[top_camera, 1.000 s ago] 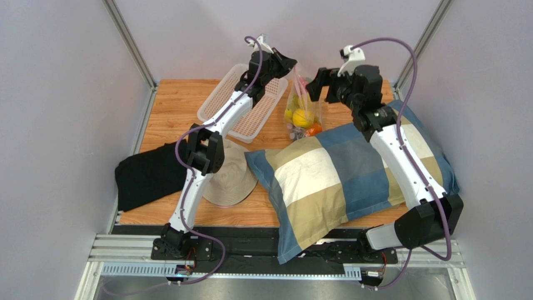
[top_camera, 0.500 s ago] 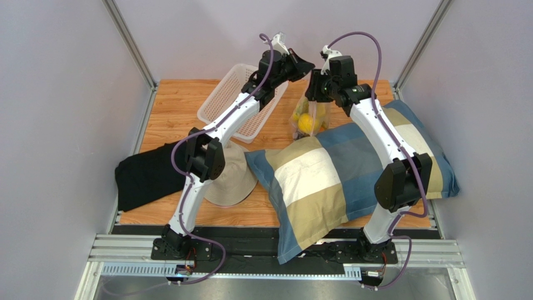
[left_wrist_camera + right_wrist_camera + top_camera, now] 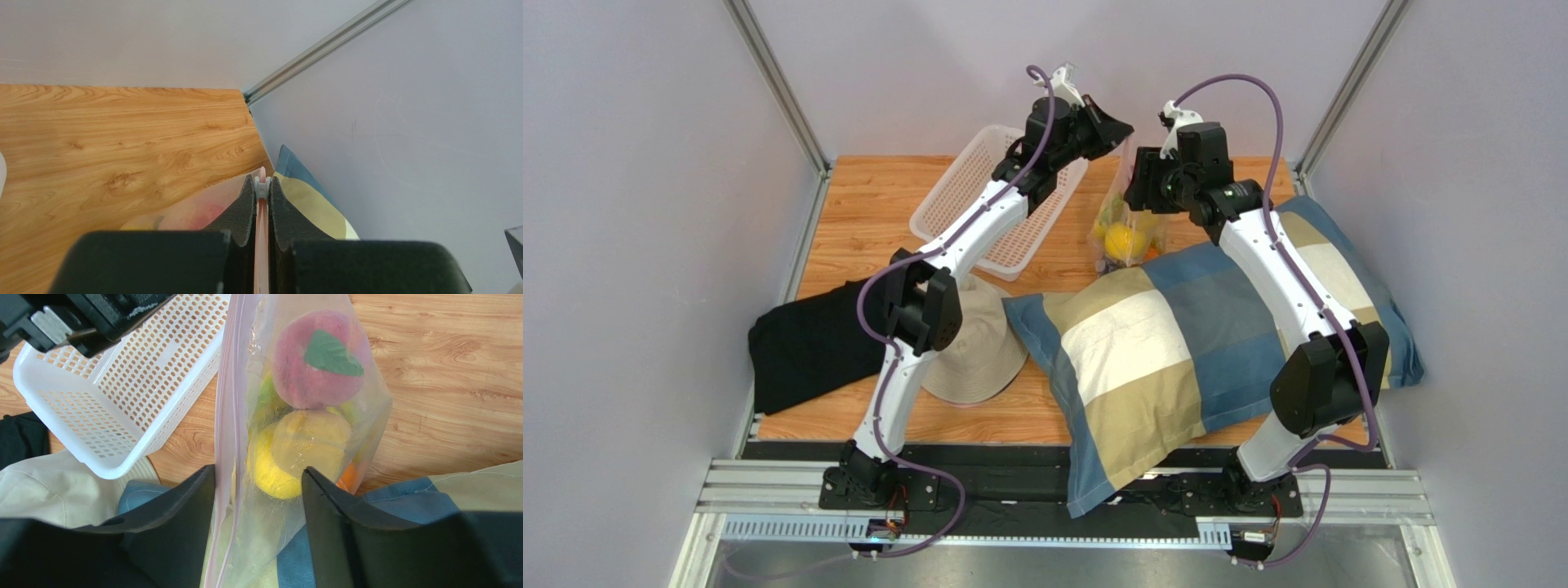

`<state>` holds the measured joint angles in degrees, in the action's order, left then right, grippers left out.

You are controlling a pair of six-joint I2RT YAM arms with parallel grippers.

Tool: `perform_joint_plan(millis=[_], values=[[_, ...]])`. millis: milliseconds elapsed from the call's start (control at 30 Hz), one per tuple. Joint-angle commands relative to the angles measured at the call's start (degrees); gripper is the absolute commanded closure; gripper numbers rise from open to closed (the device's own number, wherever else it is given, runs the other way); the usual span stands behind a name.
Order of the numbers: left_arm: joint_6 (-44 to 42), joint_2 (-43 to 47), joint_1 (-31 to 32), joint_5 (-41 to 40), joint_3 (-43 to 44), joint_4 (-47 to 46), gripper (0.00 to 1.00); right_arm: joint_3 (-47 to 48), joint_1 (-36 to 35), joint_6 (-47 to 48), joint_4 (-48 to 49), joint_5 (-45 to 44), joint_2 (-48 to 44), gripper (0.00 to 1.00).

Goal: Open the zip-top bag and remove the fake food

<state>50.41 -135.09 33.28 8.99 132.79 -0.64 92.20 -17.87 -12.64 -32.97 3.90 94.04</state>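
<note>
The zip-top bag (image 3: 1122, 227) hangs upright over the table's far side, its base by the pillow. Through the clear plastic I see the fake food: a pink fruit (image 3: 313, 361) with a green leaf, a yellow round fruit (image 3: 294, 456) and an orange (image 3: 348, 476). My left gripper (image 3: 1112, 126) is shut on the bag's pink zip strip (image 3: 261, 245) at its white slider (image 3: 262, 187) and holds the bag up. My right gripper (image 3: 258, 471) is open, with its jaws on either side of the bag's upper part and the zip strip (image 3: 224, 416) running close to its left finger.
A white mesh basket (image 3: 959, 202) stands at the far left, just left of the bag. A blue and tan checked pillow (image 3: 1185, 343) fills the right half of the table. A beige hat (image 3: 983, 349) and a black cloth (image 3: 811, 343) lie front left.
My left gripper has lifted the bag up and to the right. My right gripper has moved down, and its open jaws now straddle the bag.
</note>
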Motion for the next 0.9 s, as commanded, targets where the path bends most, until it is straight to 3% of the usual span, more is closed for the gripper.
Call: perform_joint_plan(millis=[0,133,267,400,867], values=[[-1.3,2.8,0.1,1.3,2.3,0.2,1.00,-0.7,-0.2,-0.8,3.0,-0.7,-2.1,0.48],[-1.6,2.9,0.1,1.2,2.1,0.5,1.00,-0.9,-0.3,-0.9,3.1,0.5,-2.3,0.55],[-1.9,2.9,0.1,1.2,2.1,0.4,1.00,-1.3,-0.2,-1.0,3.4,0.6,-3.5,0.44],[-1.8,2.9,0.1,1.3,2.0,0.5,1.00,-2.2,-0.2,-0.5,4.0,0.1,-4.5,0.43],[-1.6,3.0,0.1,1.6,1.9,0.4,1.00,-2.7,-0.1,-0.5,4.8,1.2,-3.2,0.54]])
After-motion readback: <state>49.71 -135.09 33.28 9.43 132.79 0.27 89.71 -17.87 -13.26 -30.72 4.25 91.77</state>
